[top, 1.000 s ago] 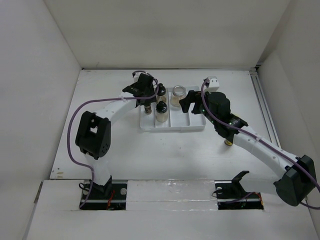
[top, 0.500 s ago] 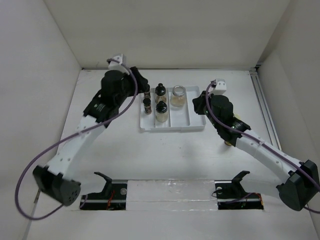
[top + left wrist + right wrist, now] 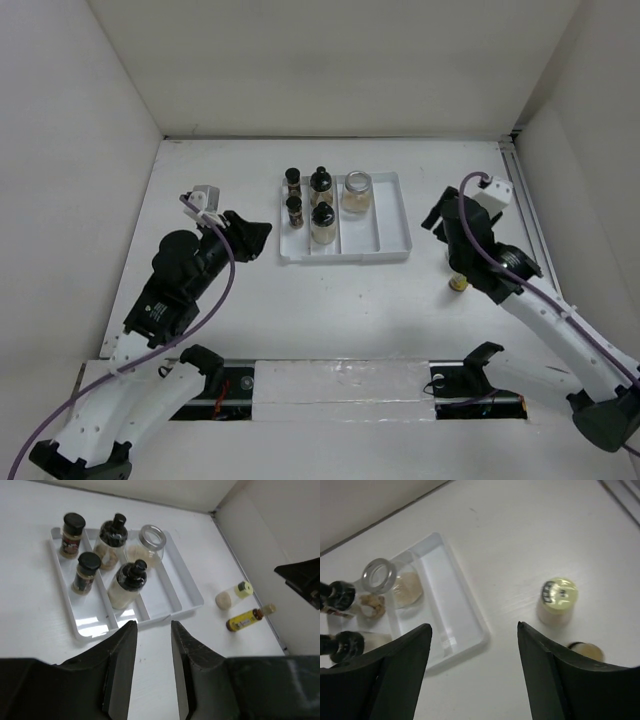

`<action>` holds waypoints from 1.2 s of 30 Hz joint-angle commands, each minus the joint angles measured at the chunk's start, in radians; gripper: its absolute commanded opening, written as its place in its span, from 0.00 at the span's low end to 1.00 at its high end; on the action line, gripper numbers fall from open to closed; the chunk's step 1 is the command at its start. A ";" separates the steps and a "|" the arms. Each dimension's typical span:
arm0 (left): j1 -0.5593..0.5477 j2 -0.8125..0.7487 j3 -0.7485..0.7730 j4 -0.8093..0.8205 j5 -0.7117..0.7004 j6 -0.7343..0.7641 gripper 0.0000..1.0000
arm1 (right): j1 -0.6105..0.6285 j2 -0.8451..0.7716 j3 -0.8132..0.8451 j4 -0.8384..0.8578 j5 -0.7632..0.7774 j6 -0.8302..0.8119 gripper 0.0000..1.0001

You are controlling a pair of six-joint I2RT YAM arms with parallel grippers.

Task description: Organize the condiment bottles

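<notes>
seven condiment bottles [image 3: 321, 215] counted; five stand in the white divided tray [image 3: 395, 240]: two slim brown spice bottles [image 3: 74, 527] in the left compartment, two round black-capped jars [image 3: 114, 535] in the next, one silver-lidded clear jar [image 3: 147, 542] in the third. two sit on the table [image 3: 330, 300] at the tray's 4 o'clock, just beside each other: cream squeeze bottle [image 3: 231, 596] and amber bottle [image 3: 248, 619]. judged about two-thirds done, with that pair left to place. left gripper [image 3: 152, 630]: fingers slightly parted, holding nothing, at the tray's 8 o'clock. right gripper [image 3: 472, 630]: spread wide, holding nothing, at the tray's 3 o'clock near the loose pair. against half a second ago, both arms have drawn back from the tray's edges; tray contents unchanged.
</notes>
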 commanded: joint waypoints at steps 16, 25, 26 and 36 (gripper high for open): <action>-0.074 -0.135 -0.005 0.026 0.049 0.071 0.33 | -0.204 -0.070 -0.070 -0.431 0.002 0.260 0.65; -0.074 -0.135 -0.015 0.026 0.040 0.071 0.34 | -0.213 0.005 -0.071 -0.406 -0.018 0.271 0.63; -0.074 -0.135 -0.015 0.026 0.040 0.071 0.34 | -0.213 0.005 -0.081 -0.406 -0.018 0.271 0.63; -0.074 -0.126 -0.015 0.017 0.031 0.071 0.34 | -0.267 0.057 -0.113 -0.363 -0.027 0.262 0.51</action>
